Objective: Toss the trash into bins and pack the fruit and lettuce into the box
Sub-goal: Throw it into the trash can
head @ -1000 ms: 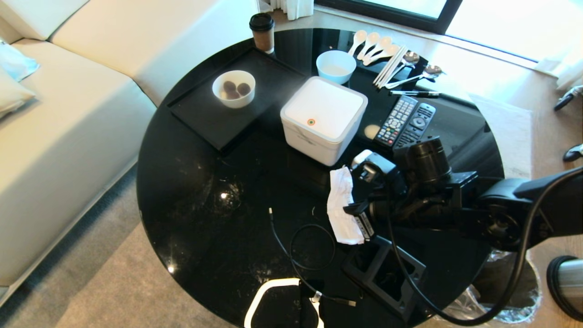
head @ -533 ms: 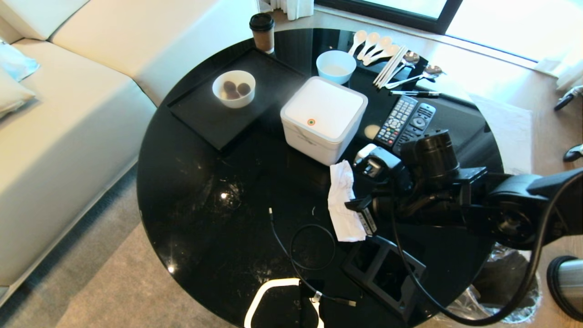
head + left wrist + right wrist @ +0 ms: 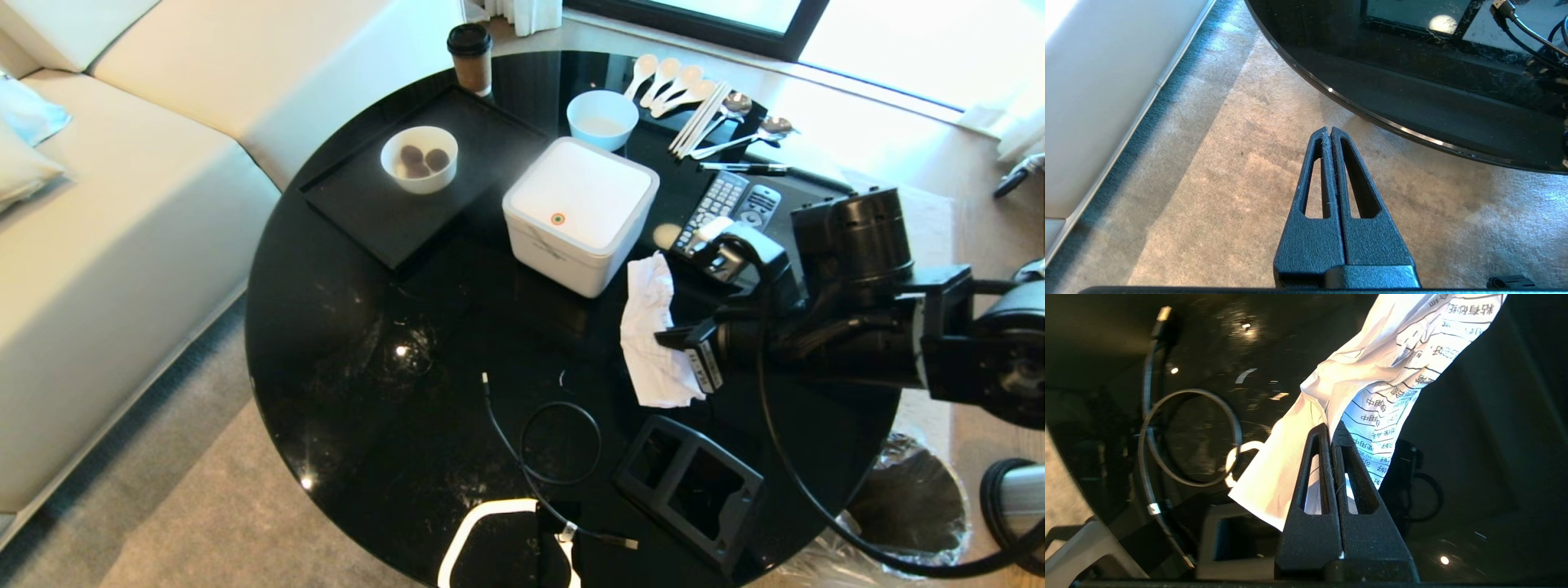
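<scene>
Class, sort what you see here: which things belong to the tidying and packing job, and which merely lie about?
Job: crumpled paper, pinched by right gripper; white box, lid shut; lined bin beside the table.

Lying about: remotes, spoons, coffee cup, cable, black tray.

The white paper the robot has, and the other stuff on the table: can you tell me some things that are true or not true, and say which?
1. The right hand is pinching the crumpled white paper. True.
2. The white box has its lid open. False: the lid is shut.
3. The left hand holds a spoon. False: it is shut on nothing, over the carpet beside the table.
4. A white bowl with dark round things sits on the black tray. True.
5. The paper is blank. False: it has printing.
</scene>
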You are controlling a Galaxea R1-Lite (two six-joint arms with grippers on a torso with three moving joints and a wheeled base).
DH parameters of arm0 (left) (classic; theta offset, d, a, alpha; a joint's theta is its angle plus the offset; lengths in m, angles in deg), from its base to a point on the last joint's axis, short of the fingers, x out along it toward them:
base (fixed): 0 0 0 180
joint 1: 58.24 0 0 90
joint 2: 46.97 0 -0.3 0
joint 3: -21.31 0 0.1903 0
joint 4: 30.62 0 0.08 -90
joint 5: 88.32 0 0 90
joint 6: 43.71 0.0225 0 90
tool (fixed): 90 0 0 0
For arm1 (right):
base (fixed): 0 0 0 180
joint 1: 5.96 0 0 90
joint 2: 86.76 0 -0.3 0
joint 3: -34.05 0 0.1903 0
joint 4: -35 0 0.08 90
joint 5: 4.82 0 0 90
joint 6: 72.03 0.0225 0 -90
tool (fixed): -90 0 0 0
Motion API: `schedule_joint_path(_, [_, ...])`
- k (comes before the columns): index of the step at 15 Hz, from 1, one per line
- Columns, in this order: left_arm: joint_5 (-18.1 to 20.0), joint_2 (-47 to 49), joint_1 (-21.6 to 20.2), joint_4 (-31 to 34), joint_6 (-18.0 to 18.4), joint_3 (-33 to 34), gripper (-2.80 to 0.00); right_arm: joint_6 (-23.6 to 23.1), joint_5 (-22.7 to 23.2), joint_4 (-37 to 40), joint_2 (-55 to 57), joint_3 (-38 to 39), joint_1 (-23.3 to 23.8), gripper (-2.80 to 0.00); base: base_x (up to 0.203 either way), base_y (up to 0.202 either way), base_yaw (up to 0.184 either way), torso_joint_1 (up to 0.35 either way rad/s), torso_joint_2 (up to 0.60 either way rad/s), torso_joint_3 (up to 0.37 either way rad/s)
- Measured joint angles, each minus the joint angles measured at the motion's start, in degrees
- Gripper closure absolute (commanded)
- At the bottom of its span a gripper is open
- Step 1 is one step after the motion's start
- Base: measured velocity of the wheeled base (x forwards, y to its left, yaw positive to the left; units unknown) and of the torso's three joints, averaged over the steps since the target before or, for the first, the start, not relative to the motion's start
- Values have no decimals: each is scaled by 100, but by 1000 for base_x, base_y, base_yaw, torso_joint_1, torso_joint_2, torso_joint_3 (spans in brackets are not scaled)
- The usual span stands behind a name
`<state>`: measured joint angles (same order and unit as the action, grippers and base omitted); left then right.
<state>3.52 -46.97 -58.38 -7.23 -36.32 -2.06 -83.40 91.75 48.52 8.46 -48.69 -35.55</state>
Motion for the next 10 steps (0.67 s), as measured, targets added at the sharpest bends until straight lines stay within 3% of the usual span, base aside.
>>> schedule_joint_path(4, [2,0,0,-2,-1,0,0,-135,-613,137,-363,-2,623,0,0,0,0,0,0,0])
schedule_joint_path(10, [-1,0,4,-2,-1,0,0,-138,-641,1083,-1203,50,2061,0,0,0,0,0,0,0])
